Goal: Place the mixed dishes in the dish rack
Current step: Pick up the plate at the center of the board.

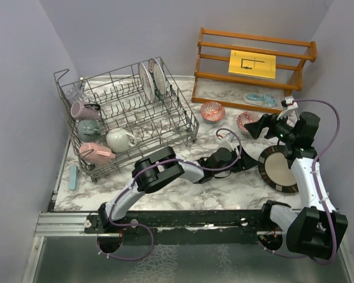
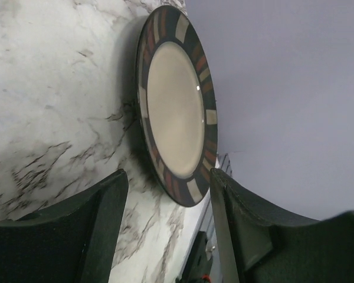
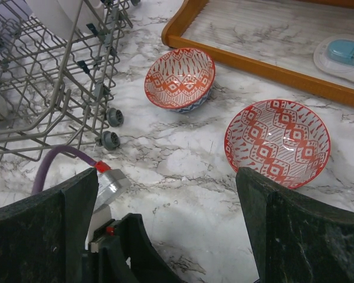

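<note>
The left pincer, spread, straddles the rim of the dark-rimmed beige plate lying flat on the desk at right, likely to lift it edgewise. The right pincer gapes above two red-patterned bowls; the dish rack stands upper left.

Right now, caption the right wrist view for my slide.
Open right tool above the marble table, facing two red-patterned bowls, dish rack at left.

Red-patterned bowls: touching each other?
Apart. The right wrist view shows a strip of bare marble tabletop between the farther bowl and the nearer bowl.
</note>
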{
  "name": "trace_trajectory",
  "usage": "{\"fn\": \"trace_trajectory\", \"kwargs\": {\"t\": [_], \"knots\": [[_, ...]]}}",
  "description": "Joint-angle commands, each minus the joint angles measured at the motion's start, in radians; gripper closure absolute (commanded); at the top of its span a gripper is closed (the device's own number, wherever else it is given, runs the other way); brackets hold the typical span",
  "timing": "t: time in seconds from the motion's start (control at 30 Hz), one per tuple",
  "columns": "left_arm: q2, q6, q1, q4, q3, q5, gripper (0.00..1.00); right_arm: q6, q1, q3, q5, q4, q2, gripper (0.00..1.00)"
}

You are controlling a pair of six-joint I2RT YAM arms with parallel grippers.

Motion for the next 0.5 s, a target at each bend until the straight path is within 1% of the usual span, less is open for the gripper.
{"fn": "trace_trajectory", "kwargs": {"t": [0.0,0.1,0.2,0.23,0.3,0.37,0.47], "knots": [[0.081,-0.103,-0.015,-0.059,0.097,-0.004,0.43,0.017,-0.005,0.006,0.029,0.031,-0.024,0.01],[0.129,-0.152,-0.016,-0.090,0.169,0.019,0.45,0.018,-0.005,0.007,0.031,0.029,-0.029,0.01],[0.157,-0.158,-0.019,-0.149,0.228,0.019,0.45,0.020,-0.005,0.006,0.023,0.028,-0.033,0.01],[0.166,-0.160,-0.019,-0.168,0.248,0.022,0.48,0.020,-0.005,0.008,0.021,0.028,-0.034,0.01],[0.188,-0.167,-0.020,-0.190,0.282,0.032,0.49,0.020,-0.005,0.010,0.018,0.027,-0.035,0.01],[0.212,-0.178,-0.020,-0.221,0.317,0.047,0.55,0.021,-0.005,0.010,0.015,0.026,-0.035,0.01],[0.245,-0.201,-0.024,-0.240,0.355,0.066,0.57,0.023,-0.005,0.010,0.012,0.026,-0.037,0.01]]}}
